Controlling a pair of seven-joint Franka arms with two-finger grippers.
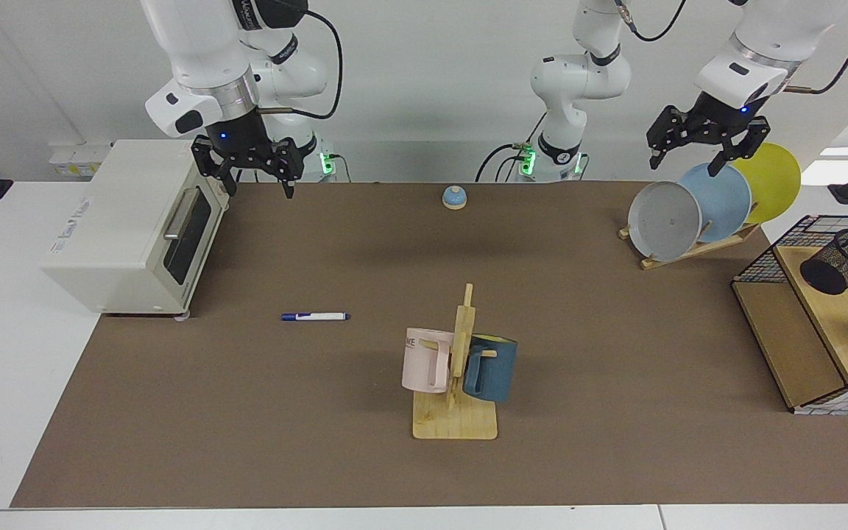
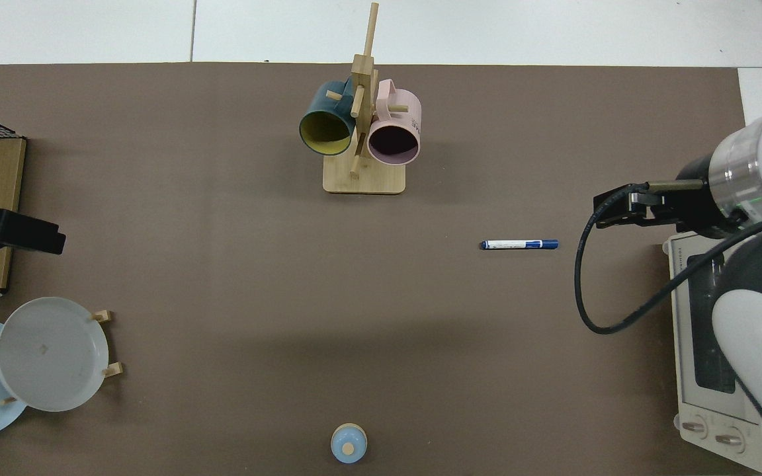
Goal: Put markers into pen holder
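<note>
Brown mat point(image 1: 578, 331): white marker point(image 1: 315, 316), blue cap, lying flat.

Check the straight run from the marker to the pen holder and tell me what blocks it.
The mug rack, with its pink and blue mugs, stands on the mat beside the straight run from the marker to the pen holder, not blocking it. Nothing visible lies between the right gripper and the marker.

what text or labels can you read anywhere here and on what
"ME": end of a word on the pink mug hanging on the wooden rack; the rest is hidden.
White toaster oven: side logo too blurred to read.
Blue-capped white marker: barrel print too small to read.
Nothing else legible.
</note>
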